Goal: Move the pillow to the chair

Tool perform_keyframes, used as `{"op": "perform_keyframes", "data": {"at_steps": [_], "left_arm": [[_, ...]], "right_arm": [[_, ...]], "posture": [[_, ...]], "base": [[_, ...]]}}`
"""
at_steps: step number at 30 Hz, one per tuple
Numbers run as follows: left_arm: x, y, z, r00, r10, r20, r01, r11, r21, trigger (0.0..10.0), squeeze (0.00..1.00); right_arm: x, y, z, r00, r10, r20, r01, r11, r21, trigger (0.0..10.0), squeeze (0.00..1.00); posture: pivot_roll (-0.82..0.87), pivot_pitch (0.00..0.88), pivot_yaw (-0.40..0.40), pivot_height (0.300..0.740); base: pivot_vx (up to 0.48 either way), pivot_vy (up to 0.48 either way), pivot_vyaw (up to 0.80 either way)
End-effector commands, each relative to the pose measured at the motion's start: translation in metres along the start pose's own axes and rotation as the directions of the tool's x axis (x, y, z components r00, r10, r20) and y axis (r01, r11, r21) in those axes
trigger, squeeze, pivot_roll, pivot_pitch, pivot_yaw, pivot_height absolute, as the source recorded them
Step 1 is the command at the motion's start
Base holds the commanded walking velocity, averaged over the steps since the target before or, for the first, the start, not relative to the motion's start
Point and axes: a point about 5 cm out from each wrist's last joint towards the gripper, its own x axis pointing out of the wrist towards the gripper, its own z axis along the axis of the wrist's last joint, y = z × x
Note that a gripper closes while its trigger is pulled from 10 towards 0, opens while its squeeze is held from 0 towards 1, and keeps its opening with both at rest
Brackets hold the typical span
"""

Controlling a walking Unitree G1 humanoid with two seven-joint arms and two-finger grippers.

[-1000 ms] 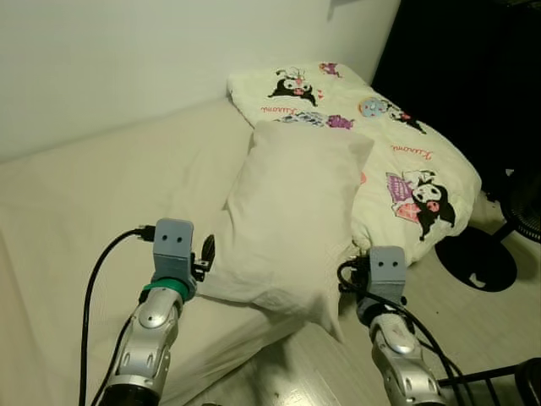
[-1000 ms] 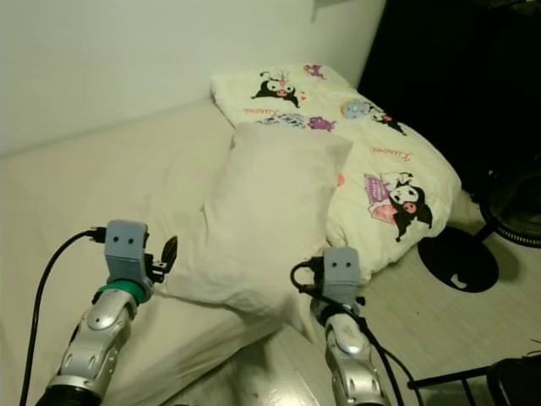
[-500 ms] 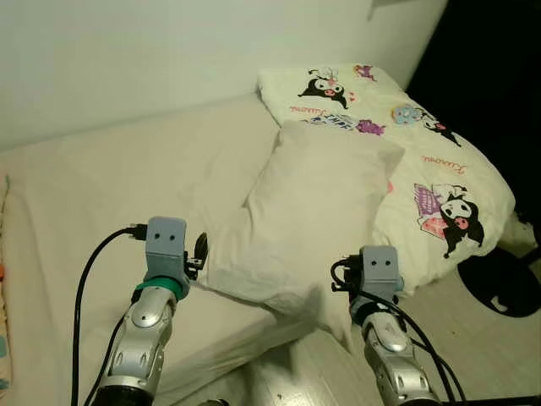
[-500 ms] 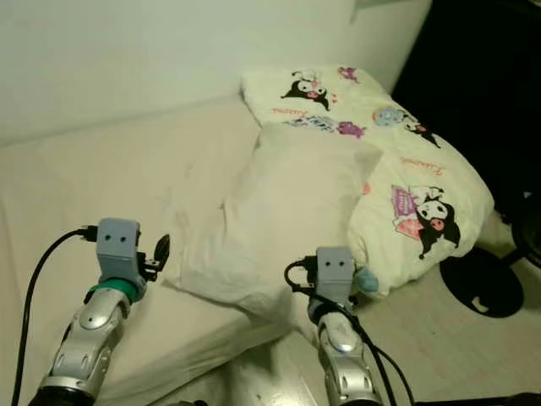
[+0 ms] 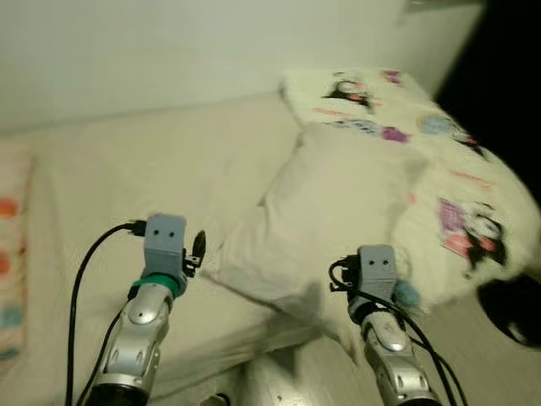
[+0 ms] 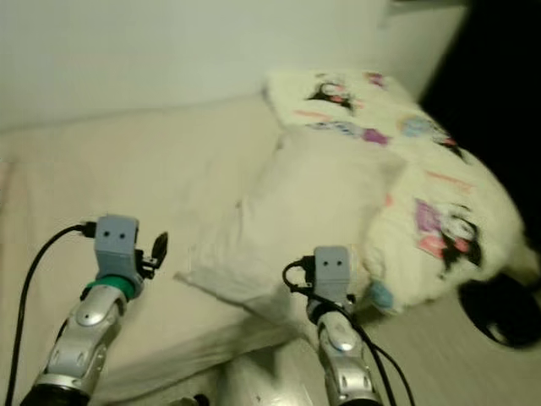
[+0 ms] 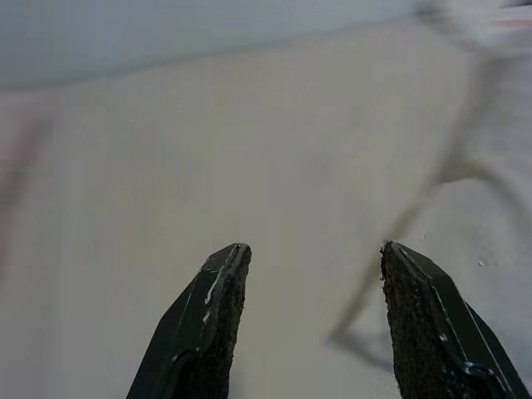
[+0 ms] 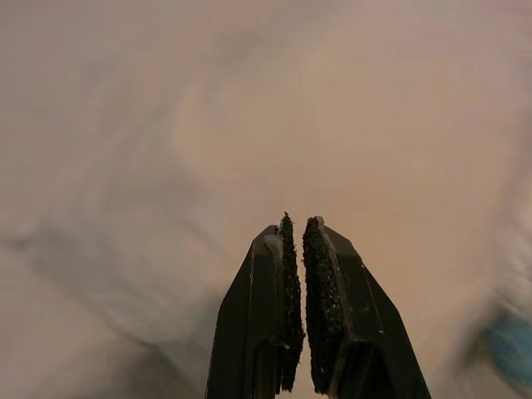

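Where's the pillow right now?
In the left eye view, the pillow lies on the bed, centre-right, against the cartoon-print blanket.

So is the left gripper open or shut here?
Open. In the left wrist view the left gripper shows its two black fingers spread wide apart, with bare bed sheet between them.

Bare cream mattress sheet (image 5: 127, 169) spreads wide beside the plump white fabric pillow (image 5: 338, 203), giving open passage there. On the pillow's other side, the bunched cartoon-printed cream duvet (image 5: 456, 169) presses against it, blocking that flank.
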Motion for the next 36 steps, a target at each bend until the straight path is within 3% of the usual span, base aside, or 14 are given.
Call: {"op": "perform_keyframes", "data": {"at_steps": [1, 13, 16, 28, 36], "left_arm": [[-0.002, -0.001, -0.006, 1.000, 0.005, -0.031, -0.005, 1.000, -0.002, 10.0, 0.00], [-0.004, 0.009, -0.008, 0.996, 0.067, -0.058, -0.070, 0.996, -0.047, 10.0, 0.00], [-0.003, 0.012, -0.008, 0.993, 0.089, -0.072, -0.096, 0.990, -0.099, 10.0, 0.00], [-0.005, 0.018, -0.010, 0.990, 0.109, -0.085, -0.117, 0.988, -0.100, 10.0, 0.00], [-0.005, 0.020, -0.009, 0.991, 0.111, -0.073, -0.112, 0.994, -0.011, 10.0, 0.00]], "right_arm": [[-0.003, -0.002, -0.008, 0.999, -0.003, -0.034, 0.002, 1.000, -0.006, 10.0, 0.00], [0.000, 0.001, -0.007, 0.999, 0.023, -0.041, -0.023, 1.000, -0.003, 10.0, 0.00], [-0.001, 0.001, -0.007, 0.999, 0.026, -0.042, -0.026, 1.000, -0.003, 10.0, 0.00], [0.001, 0.005, -0.006, 0.998, 0.038, -0.041, -0.038, 0.999, 0.000, 10.0, 0.00], [0.002, 0.005, -0.006, 0.998, 0.042, -0.046, -0.042, 0.999, 0.004, 10.0, 0.00]], "posture": [[0.11, 0.056, 0.003, 0.740], [0.11, 0.043, -0.019, 0.740], [0.11, 0.043, -0.021, 0.740], [0.12, 0.043, -0.027, 0.740], [0.13, 0.052, -0.026, 0.740]], "base": [[0.000, -0.480, 0.80], [0.000, -0.417, 0.00], [0.000, 0.322, 0.00], [0.000, 0.480, 0.00], [0.000, 0.180, 0.00]]}}
